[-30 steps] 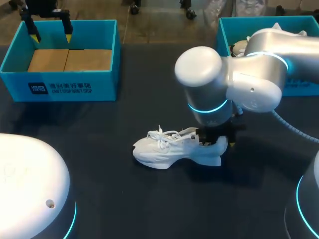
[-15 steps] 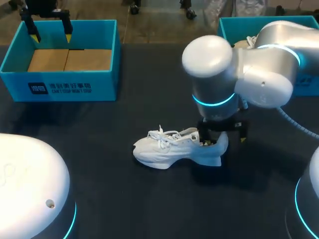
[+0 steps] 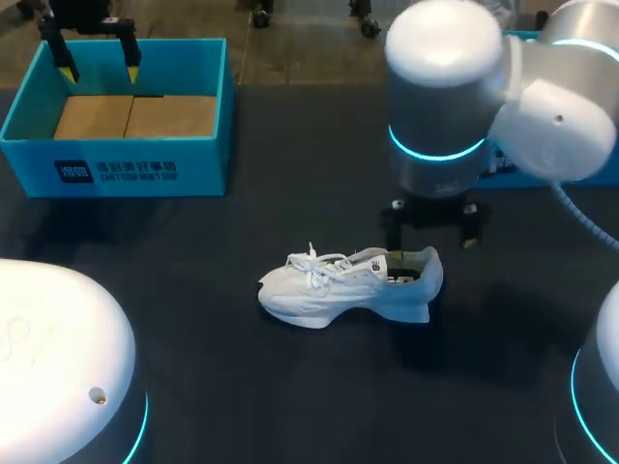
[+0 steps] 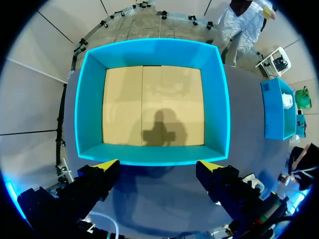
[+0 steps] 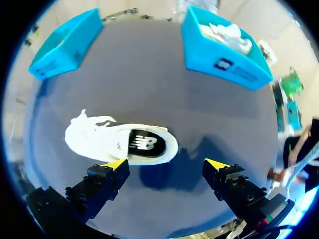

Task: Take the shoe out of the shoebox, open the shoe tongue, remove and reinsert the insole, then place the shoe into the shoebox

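A white shoe (image 3: 348, 285) lies on its sole on the dark table, toe toward my left arm and laces loose. In the right wrist view the shoe (image 5: 107, 142) shows its dark insole (image 5: 144, 143) with a white logo in the heel opening. My right gripper (image 3: 431, 240) hangs open just above the heel, touching nothing; in its own view the right gripper (image 5: 167, 164) is beside the heel. My left gripper (image 3: 100, 70) is open over the far edge of the left blue shoebox (image 3: 116, 169), which has a bare cardboard floor (image 4: 152, 104). The left gripper (image 4: 158, 167) holds nothing.
A second blue shoebox (image 5: 224, 50) with white contents stands at the far right, largely hidden by my right arm in the head view. Dark table surface (image 3: 242, 387) stretches around the shoe. White arm bases sit at both near corners.
My right gripper has opened, let go of the shoe's heel, and risen up and away from it. The shoe stays put. The left arm has not moved.
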Motion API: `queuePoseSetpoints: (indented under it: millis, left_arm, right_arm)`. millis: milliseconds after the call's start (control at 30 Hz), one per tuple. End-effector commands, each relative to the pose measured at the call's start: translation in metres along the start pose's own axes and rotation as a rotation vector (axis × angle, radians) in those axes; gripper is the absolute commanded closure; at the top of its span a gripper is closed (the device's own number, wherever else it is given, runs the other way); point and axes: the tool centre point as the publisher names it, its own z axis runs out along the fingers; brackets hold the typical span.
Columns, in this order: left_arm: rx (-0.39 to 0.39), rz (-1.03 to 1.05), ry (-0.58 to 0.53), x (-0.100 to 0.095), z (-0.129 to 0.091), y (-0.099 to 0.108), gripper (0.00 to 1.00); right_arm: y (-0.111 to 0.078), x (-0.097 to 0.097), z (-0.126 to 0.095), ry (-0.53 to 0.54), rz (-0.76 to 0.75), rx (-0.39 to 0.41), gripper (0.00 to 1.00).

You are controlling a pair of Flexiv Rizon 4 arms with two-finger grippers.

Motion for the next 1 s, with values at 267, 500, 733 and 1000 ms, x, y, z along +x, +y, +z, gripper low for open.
queuePoseSetpoints:
  millis: [267,500,733,1000]
  left_arm:
    - [0.001,0.0,0.0,0.0,0.0,0.001,0.0]
    - [0.001,0.0,0.0,0.0,0.0,0.001,0.0]
    - [0.001,0.0,0.0,0.0,0.0,0.001,0.0]
    - [0.001,0.0,0.0,0.0,0.0,0.001,0.0]
  right_arm:
    - [0.001,0.0,-0.028,0.094,-0.346,-0.213,0.0]
    - [0.001,0.0,-0.028,0.094,-0.346,-0.213,0.0]
    - [0.001,0.0,-0.028,0.094,-0.346,-0.213,0.0]
    - [0.01,0.004,-0.034,0.139,-0.566,-0.261,0.0]
